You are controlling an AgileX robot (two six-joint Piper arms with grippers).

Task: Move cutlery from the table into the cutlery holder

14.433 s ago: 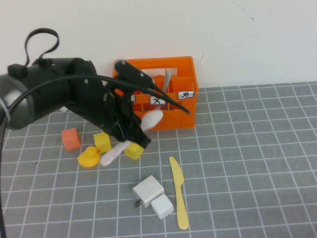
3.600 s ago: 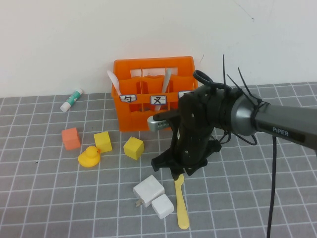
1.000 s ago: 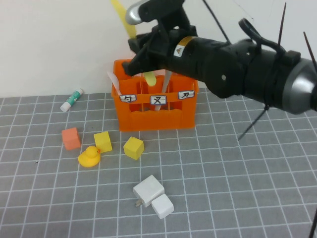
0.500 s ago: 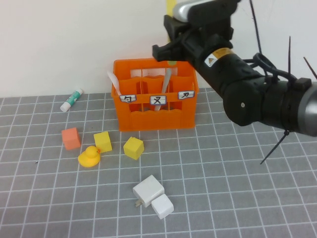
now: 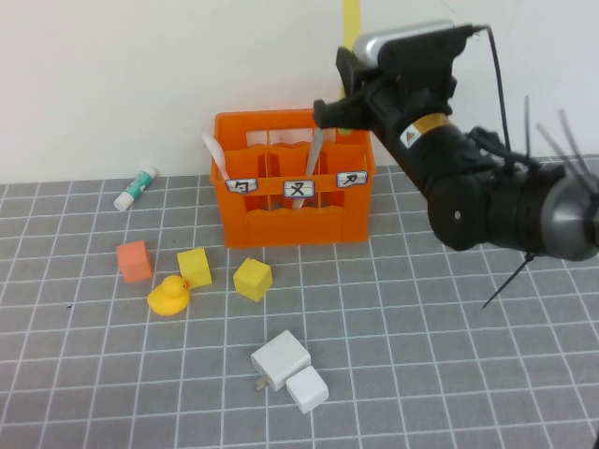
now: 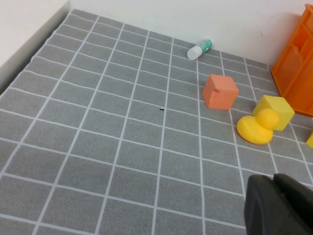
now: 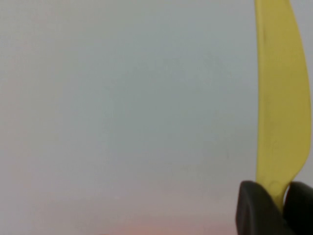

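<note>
Two pieces of cutlery stand in the cutlery holder (image 5: 292,176) in the high view: the pale pink spoon (image 5: 214,155) in its left compartment and the grey fork (image 5: 314,154) in the middle one. The right gripper (image 5: 348,105) hovers at the crate's 1 o'clock corner, above the right compartment, and the pale yellow knife (image 5: 351,19) rises from it straight toward 12 o'clock, running out of view. On the table (image 5: 449,374), at 7 o'clock from the crate, lie an orange cube (image 5: 134,261), two yellow cubes (image 5: 194,267), a rubber duck (image 5: 169,295) and two white charger blocks (image 5: 289,369).

From the left wrist view, the left gripper (image 6: 279,205) hangs well above the grey grid, away from the duck (image 6: 256,127) and orange cube (image 6: 219,91); whether its jaws are apart or together cannot be told.

From the right wrist view, the right gripper (image 7: 276,200) has its dark jaws clamped on the knife (image 7: 278,93), whose blade stands upright out of them against the pale wall.
</note>
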